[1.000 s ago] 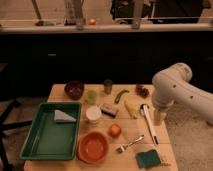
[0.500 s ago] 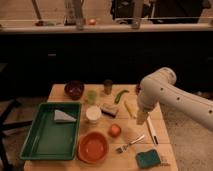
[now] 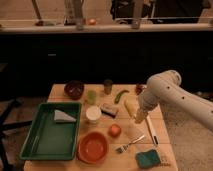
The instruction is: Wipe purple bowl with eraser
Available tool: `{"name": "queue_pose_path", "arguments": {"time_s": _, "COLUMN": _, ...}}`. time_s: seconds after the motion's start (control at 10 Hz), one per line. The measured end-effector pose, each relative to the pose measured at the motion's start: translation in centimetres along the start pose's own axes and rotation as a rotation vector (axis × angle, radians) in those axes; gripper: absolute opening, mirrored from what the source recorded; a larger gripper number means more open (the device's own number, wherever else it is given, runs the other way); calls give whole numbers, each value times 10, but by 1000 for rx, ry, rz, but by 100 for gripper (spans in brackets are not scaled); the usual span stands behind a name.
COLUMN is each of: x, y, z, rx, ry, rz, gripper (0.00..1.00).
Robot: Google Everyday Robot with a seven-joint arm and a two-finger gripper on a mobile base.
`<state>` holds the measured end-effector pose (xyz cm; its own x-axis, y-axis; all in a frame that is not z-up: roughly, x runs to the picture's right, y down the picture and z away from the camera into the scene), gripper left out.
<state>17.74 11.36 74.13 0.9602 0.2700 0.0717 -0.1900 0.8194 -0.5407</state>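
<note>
We found the gripper (image 3: 139, 118) hanging over the right side of the table (image 3: 131, 129), fingers apart and holding nothing. The eraser (image 3: 109, 110) lay just left of it, beside a white cup (image 3: 93, 114). The purple bowl (image 3: 74, 89) sat at the far left corner, well apart, with a green cup (image 3: 91, 96) and a can (image 3: 108, 86) between. A tray (image 3: 50, 142) filled the near left, and a sponge (image 3: 149, 158) lay by the near right edge.
</note>
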Motion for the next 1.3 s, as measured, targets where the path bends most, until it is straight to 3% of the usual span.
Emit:
{"name": "queue_pose_path", "arguments": {"time_s": 0.3, "x": 2, "y": 0, "z": 2, "rx": 2, "ry": -6, "rz": 21, "gripper": 80}}
{"name": "queue_pose_path", "arguments": {"time_s": 0.6, "x": 8, "y": 3, "z": 26, "rx": 5, "ry": -54, "rz": 95, "gripper": 80}}
{"name": "queue_pose_path", "arguments": {"time_s": 0.8, "x": 7, "y": 1, "z": 27, "rx": 17, "ry": -92, "rz": 117, "gripper": 80}}
{"name": "queue_pose_path", "arguments": {"time_s": 1.3, "x": -27, "y": -9, "z": 34, "rx": 68, "ry": -190, "rz": 115, "gripper": 80}}
